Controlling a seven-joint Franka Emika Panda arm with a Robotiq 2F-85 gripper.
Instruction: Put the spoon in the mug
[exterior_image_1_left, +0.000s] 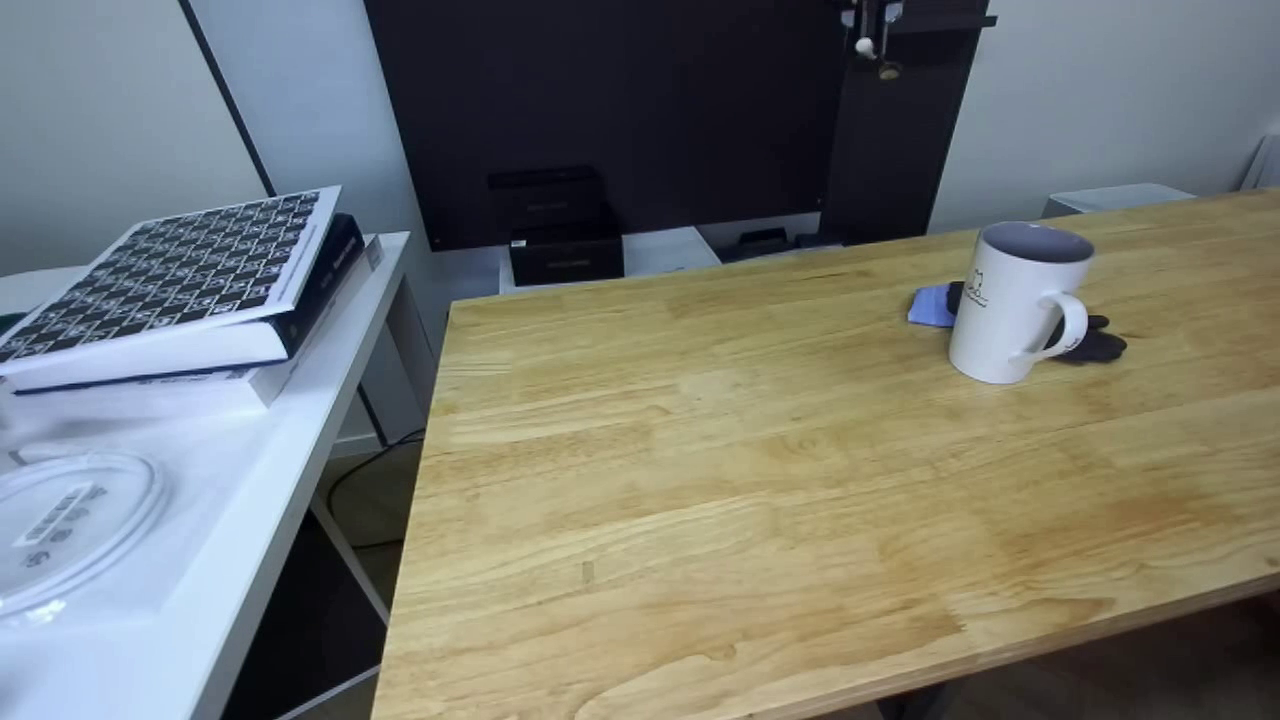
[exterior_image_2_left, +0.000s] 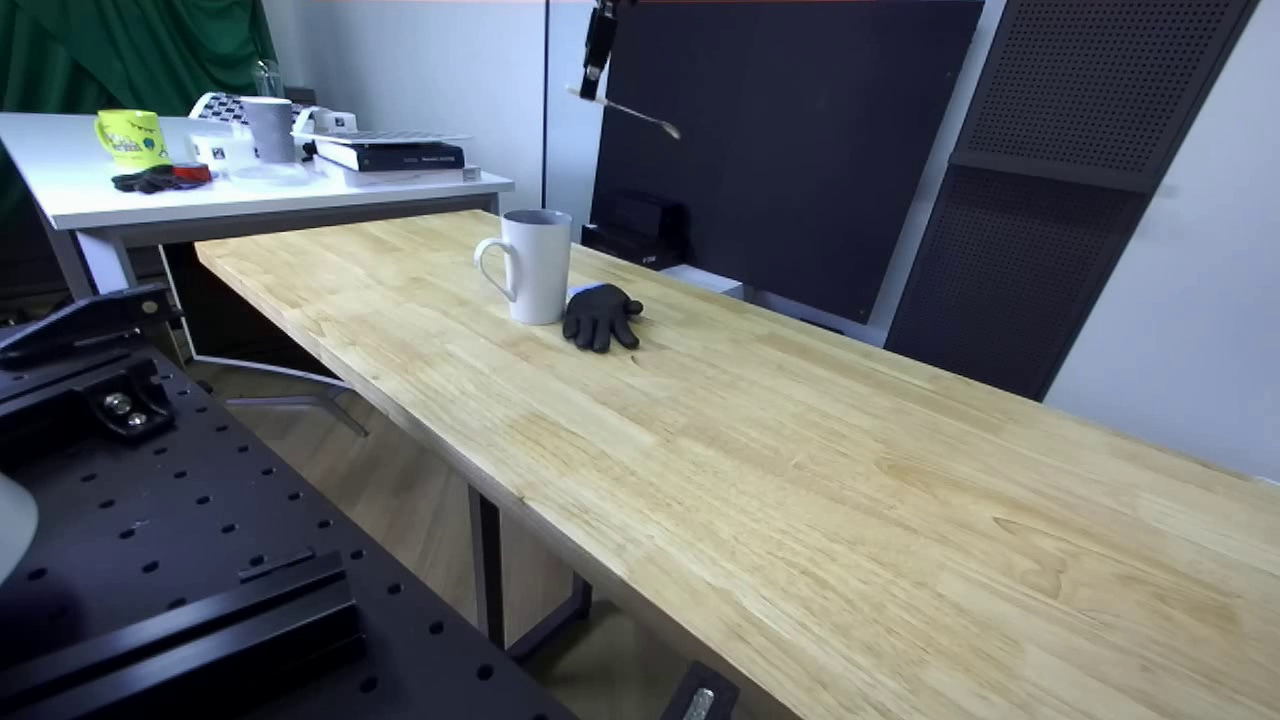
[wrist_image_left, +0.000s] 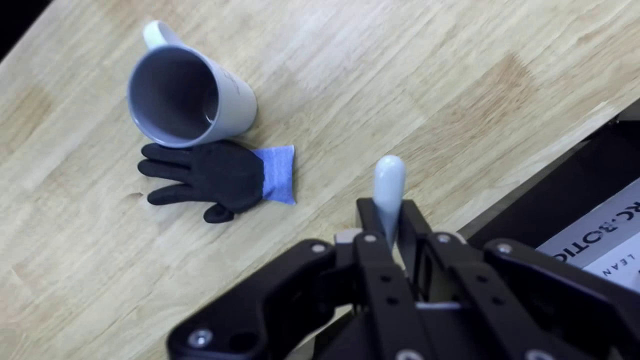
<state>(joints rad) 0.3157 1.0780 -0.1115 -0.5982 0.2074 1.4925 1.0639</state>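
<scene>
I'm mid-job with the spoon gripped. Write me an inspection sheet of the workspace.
Surface: wooden tabletop; no spill seen.
Spoon: held above the tabletop, not yet in the mug.
Mug: white outside, grey inside, upright on the tabletop.
Clutter: black glove with a blue cuff lying beside the mug; contact unclear.
Gripper: shut on the spoon's handle.
Cables: thin black cable low down beside the tabletop, in an exterior view.
Surroundings: white table with stacked books and a yellow-green mug; black panel behind the tabletop.

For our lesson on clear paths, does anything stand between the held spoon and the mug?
Nothing visible does: the gripper holds the spoon aloft; the glove lies low on the table beside the upright mug.
</scene>
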